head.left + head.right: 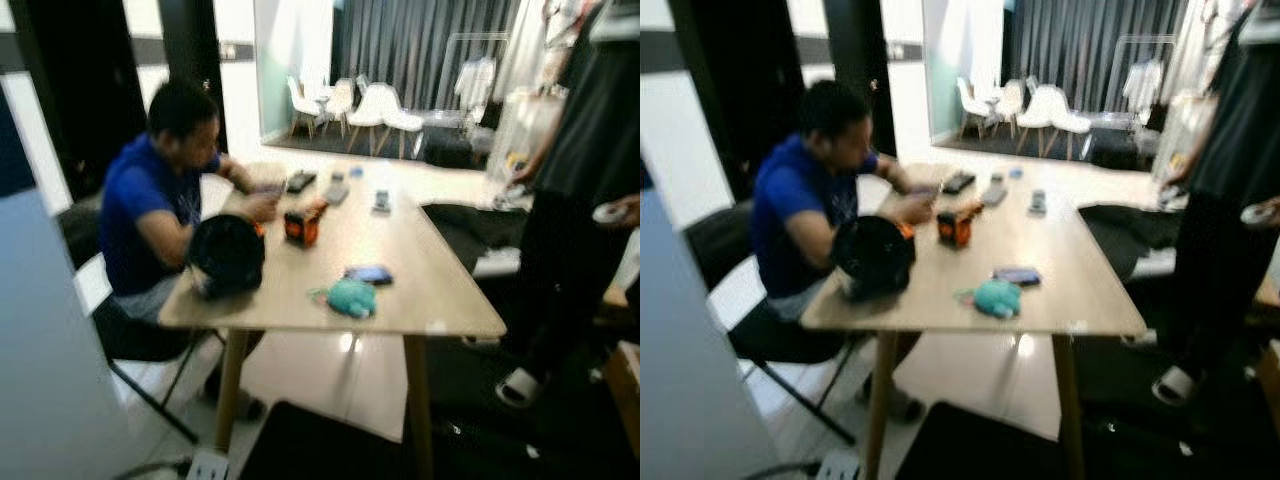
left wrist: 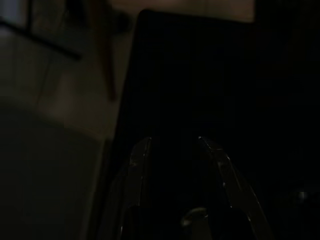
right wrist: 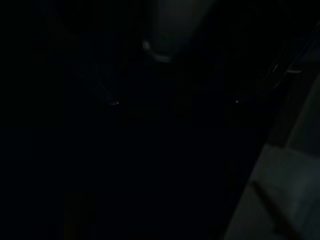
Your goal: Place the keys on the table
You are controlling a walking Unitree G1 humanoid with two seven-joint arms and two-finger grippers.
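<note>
Far left there's a pale grey panel right up close. Next over, a person in a blue shirt sits at the long wooden table, bent over something in their hands. In front of them sits a round black thing, maybe a bag or a helmet, hard to say with the blur. Moving right along the tabletop: a small orange and black box, then a teal plush-looking lump near the front edge with a dark phone just behind it. Can't pick out the keys anywhere; the teal lump might be part of a keyring, but I can't tell. Further back are a couple of remotes and white chairs. On the right a person in dark clothes stands beside the table.

The left gripper hangs over a dark mat, fingers spread apart and holding nothing. Right wrist view is nearly black, so I can't tell what the right gripper is doing.
</note>
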